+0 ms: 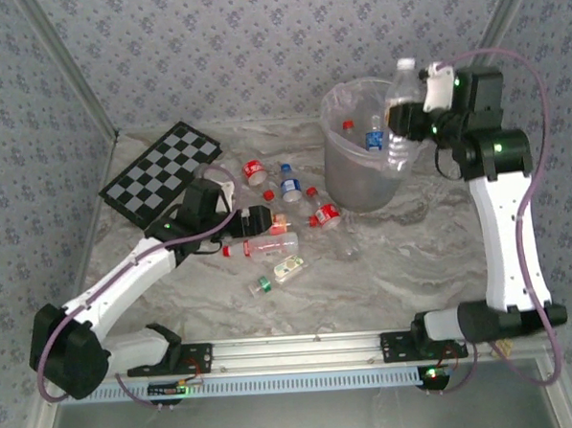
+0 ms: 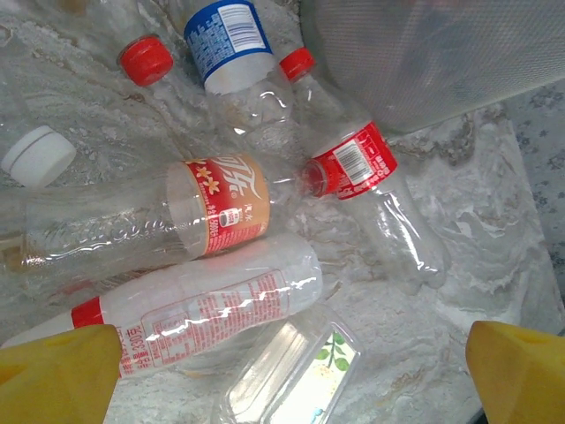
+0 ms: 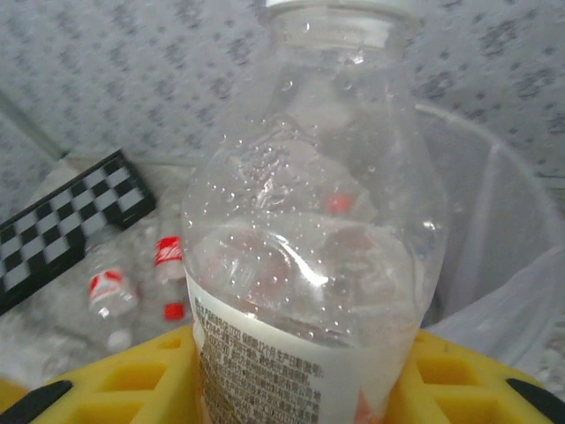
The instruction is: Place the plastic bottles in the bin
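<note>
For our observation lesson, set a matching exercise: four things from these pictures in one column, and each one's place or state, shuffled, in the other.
1 board
2 bin
3 white-capped bottle
4 left pincer

a open over the pile
b held upright at the rim
c flat, far left
d has bottles inside

Pairs: 1-c, 2-d, 3-b, 4-a

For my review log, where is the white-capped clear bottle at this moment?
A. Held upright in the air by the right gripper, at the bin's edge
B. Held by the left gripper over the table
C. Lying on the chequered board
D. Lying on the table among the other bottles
A: the right gripper has its yellow fingers either side of the white-capped clear bottle, which stands upright off the table at the right edge of the grey bin.
</note>
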Robot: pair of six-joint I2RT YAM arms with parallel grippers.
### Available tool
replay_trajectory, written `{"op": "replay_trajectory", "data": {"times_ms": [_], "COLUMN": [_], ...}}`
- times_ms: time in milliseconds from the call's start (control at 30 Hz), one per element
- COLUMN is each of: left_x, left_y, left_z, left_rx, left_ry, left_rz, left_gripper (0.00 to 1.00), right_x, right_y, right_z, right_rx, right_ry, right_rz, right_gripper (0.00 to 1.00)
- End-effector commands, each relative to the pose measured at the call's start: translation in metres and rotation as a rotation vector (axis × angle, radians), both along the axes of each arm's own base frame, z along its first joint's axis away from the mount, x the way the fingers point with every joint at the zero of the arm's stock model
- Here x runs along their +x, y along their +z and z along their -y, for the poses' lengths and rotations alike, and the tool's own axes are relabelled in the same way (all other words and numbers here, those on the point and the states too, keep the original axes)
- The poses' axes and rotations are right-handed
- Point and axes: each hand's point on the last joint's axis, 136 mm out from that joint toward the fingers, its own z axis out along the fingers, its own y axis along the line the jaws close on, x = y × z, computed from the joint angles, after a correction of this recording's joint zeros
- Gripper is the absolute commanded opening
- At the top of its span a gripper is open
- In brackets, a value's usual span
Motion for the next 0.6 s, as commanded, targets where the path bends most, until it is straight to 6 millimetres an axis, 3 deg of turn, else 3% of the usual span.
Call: {"op": "replay_trajectory", "data": {"times_ms": [0,133,267,400,567], "left_x": [-0.011,-0.016,-0.021,-0.025,-0.026], "left_y": [-0.008,-0.011,-0.01,-0.008,-0.007], "left_z": [-0.009,-0.017,-0.021,-0.025,-0.028], "left_rx": [0.027,0.027,0.015,0.014,0.017], "left_ry": [0.005,0.035,0.049,0.062,0.07], "left_rz": [-0.03,-0.039,-0.035,-0.028,-0.02], "left_gripper": [1.0,1.0,1.0,1.0,1.0], "right_x": [0.039,0.091,0.133,0.157,0.164], "right_y": [0.03,0.017,-0.014,-0.054,-0.106], "right_z": [0.024,0.039,0.042,0.043,0.047], "right_rx": [-0.055,-0.125,-0.159,-0.184,-0.218], "right_ry": [-0.105,-0.168,-0.183,-0.177,-0.18], "right_rz": [0.103,0.072,0.004,-0.086,-0.184], "right_gripper": [0.35,0.31,0.29,0.28,0.28]}}
